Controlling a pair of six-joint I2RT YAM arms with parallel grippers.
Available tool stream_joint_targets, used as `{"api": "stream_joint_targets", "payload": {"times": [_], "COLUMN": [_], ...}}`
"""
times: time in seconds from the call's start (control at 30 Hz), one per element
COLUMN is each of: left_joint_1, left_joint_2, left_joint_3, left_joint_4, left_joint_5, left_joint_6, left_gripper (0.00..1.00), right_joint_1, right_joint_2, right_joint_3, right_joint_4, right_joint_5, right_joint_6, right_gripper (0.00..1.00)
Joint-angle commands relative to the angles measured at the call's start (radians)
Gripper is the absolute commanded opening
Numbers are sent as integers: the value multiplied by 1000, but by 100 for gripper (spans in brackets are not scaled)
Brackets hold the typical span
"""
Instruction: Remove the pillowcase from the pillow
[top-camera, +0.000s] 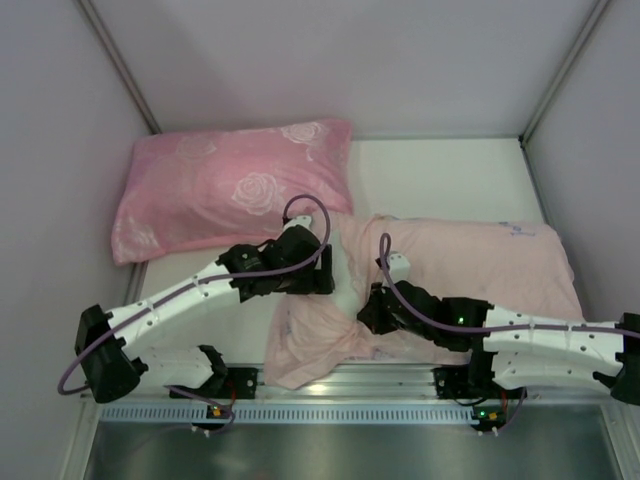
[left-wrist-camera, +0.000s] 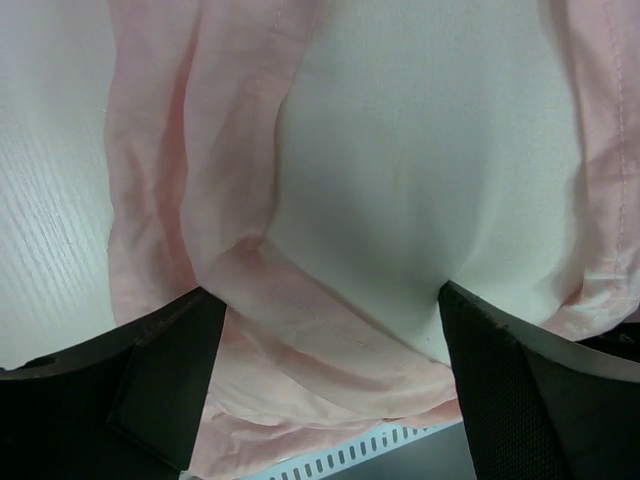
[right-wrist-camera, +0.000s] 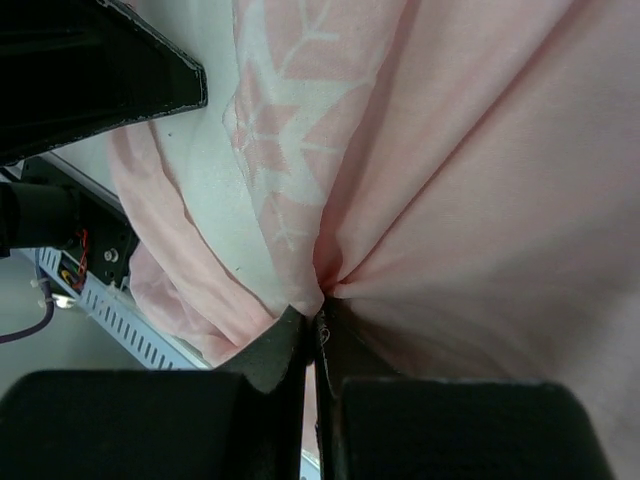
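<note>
Lying across the middle and right of the table (top-camera: 440, 175), the pillowcase (top-camera: 470, 265) is showing its pale pink inner side. The white pillow (top-camera: 346, 290) is baring one end at the centre. The left gripper (left-wrist-camera: 330, 300) is straddling that end, jaws spread wide. The right gripper (right-wrist-camera: 318, 320) is pinching a fold of the case. Peeling seems partway. Next, the left should be clamping the pillow while the right is dragging fabric off it.

We look into a lab robot cell: plain pale walls (top-camera: 350, 60) with metal corner struts (top-camera: 120, 65) box in a white table (top-camera: 450, 180), and 2 cabled arms, the left arm (top-camera: 180, 300) and the right arm (top-camera: 545, 335), are bolted to a slotted rail (top-camera: 350, 412) at its near edge.
</note>
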Motion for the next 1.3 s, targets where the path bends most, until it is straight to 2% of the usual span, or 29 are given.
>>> {"api": "stream_joint_targets", "payload": {"times": [0.0, 0.07, 0.1, 0.17, 0.2, 0.27, 0.3, 0.43, 0.6, 0.73, 0.77, 0.83, 0.87, 0.93, 0.97, 1.07, 1.27], "left_joint_1": [8, 8, 8, 6, 4, 4, 4, 4, 3, 3, 3, 3, 3, 4, 3, 3, 1], "left_joint_2": [-14, -25, -33, -80, -106, -184, -209, -319, -379, -407, -412, -424, -424, -413, -406, -352, -337], "left_joint_3": [-29, -52, -79, -113, -153, -199, -224, -378, -618, -698, -701, -698, -696, -678, -666, -588, -526], "left_joint_4": [-27, -26, -26, -24, -12, 17, 34, 69, 166, 174, 183, 203, 253, 310, 336, 373, 372], "left_joint_5": [-11, 23, 39, 85, 101, 187, 236, 332, 381, 310, 298, 278, 286, 318, 324, 335, 330], "left_joint_6": [38, 38, 34, 20, 18, 18, 20, 6, -90, -137, -149, -154, -146, -138, -125, -91, -69], "left_gripper": [89, 81, 67, 55, 44, 36, 26, 0, 0, 0, 0, 0, 0, 0, 0, 0, 0], "right_joint_1": [-11, -11, -11, -10, -9, -10, -11, -10, -14, -14, -12, 9, 49, 119, 211, 333, 336], "right_joint_2": [-19, -13, -9, 7, 17, 30, 34, 74, 105, 100, 94, 97, 106, 157, 178, 258, 315], "right_joint_3": [4, 6, 6, 10, 17, 20, 24, 38, 64, 89, 98, 139, 200, 283, 369, 476, 483], "right_joint_4": [-15, -15, -15, -15, -14, -11, -4, 9, 12, -9, -7, -3, -38, -104, -172, -248, -276], "right_joint_5": [0, 3, 5, 8, 8, 13, 13, 26, 57, 62, 21, -42, -75, -13, 31, 138, 252], "right_joint_6": [-7, -7, -7, -7, -8, -8, -8, -4, -7, -45, -71, -166, -204, -217, -205, -136, -55], "right_gripper": [0, 0, 0, 0, 0, 0, 0, 0, 0, 0, 2, 16, 39, 65, 70, 76, 77]}}
